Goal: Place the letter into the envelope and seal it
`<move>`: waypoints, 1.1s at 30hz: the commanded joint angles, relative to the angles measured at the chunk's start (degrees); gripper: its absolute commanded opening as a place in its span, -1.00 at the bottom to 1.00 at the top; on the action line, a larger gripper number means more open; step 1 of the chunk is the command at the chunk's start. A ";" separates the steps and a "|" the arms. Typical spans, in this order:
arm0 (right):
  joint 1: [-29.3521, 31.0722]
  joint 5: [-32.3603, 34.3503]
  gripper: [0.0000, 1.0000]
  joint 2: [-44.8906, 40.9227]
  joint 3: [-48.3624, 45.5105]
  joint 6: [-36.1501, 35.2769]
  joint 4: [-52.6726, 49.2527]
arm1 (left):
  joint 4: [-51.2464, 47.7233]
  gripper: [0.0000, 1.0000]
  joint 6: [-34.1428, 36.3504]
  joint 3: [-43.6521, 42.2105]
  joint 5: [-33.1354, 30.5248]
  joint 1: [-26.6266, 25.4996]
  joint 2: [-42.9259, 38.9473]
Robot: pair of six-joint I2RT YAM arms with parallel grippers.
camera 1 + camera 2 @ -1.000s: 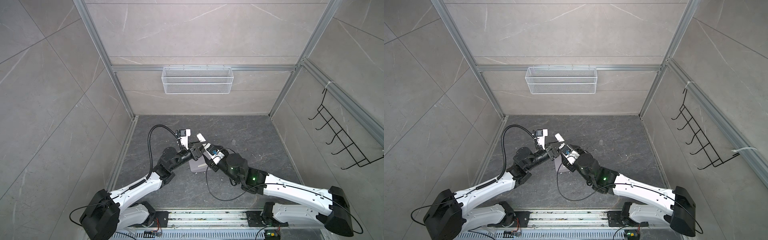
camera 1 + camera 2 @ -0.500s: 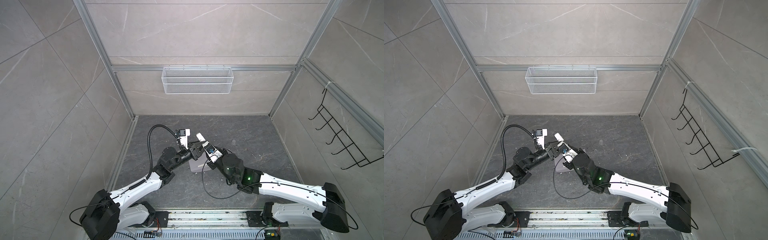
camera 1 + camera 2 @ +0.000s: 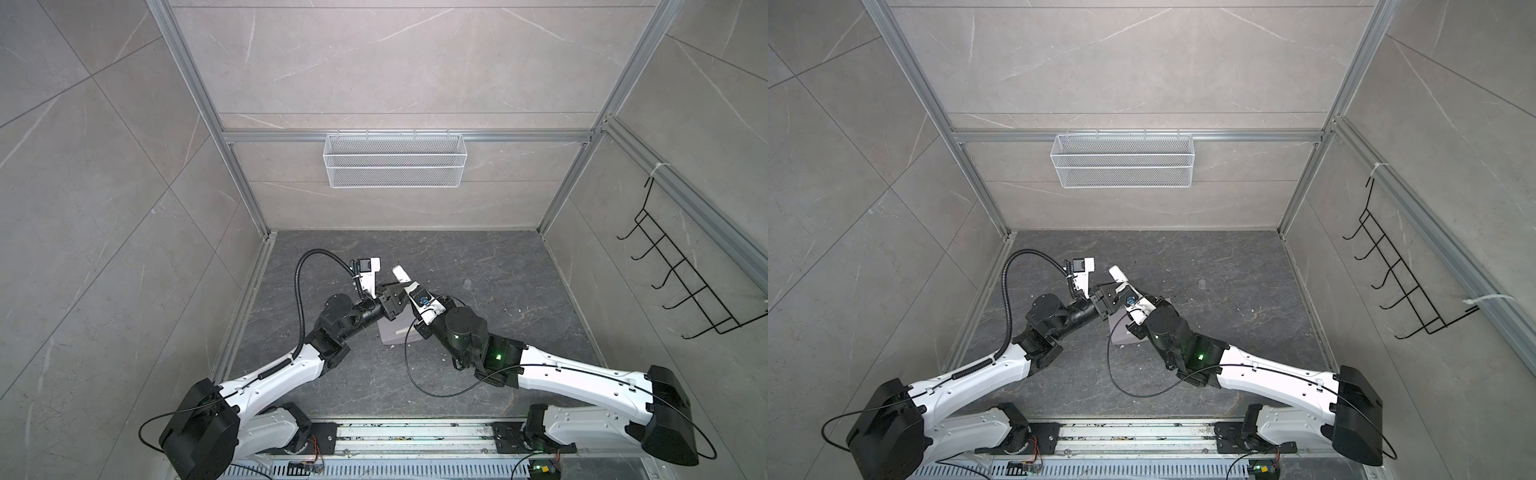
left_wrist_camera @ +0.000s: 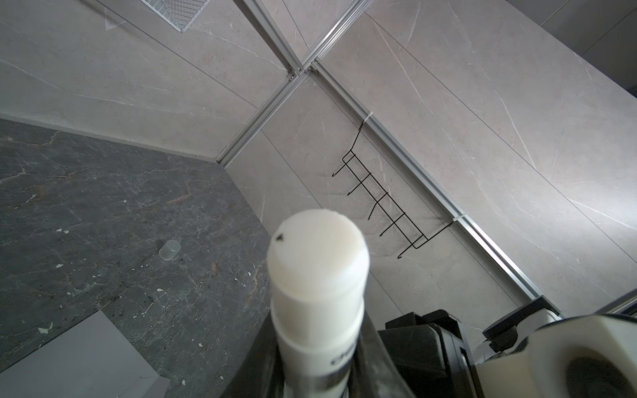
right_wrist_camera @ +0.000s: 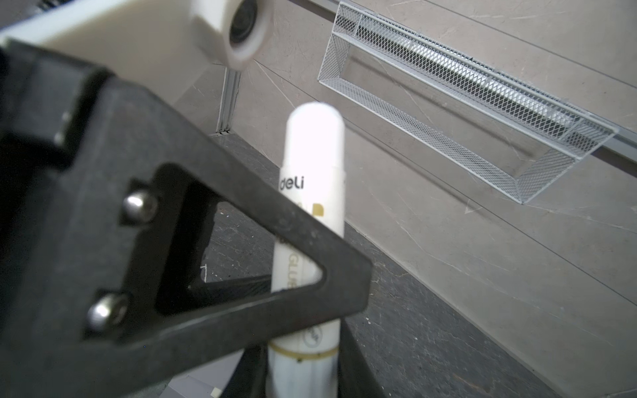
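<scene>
**Glue stick (image 5: pixel 312 206), uncapped, held upright by both pincers over the envelope (image 3: pixel 395 332).**

Left pincer (image 4: pixel 319 365) is closed on the barrel, and right pincer (image 5: pixel 303 372) is closed on the base end. The clear cap (image 4: pixel 169 249) lies well apart on the surface (image 3: pixel 478 266). The envelope is flat on the surface beneath the wrists; the letter is not in sight, probably inside. Handling: likely a base twist or a hand-over. Hold one grip firm while the other turns or releases, stick upright, glue tip clear of both jaws.

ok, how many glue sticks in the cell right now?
1. The glue stick is held off the floor near the envelope, clamped by both the left gripper and the right gripper. Parts of the floor are covered, so another could be hidden.
</scene>
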 commanded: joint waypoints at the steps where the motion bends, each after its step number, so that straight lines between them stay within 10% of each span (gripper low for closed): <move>1: -0.71 -5.97 -0.98 -2.27 1.18 3.61 0.70 | 2.28 -1.00 0.87 1.08 0.89 -0.15 -0.71; 33: -24.14 -54.62 -1.00 -1.73 1.74 28.31 -0.77 | 3.74 -1.00 1.47 0.61 2.90 -0.17 -1.75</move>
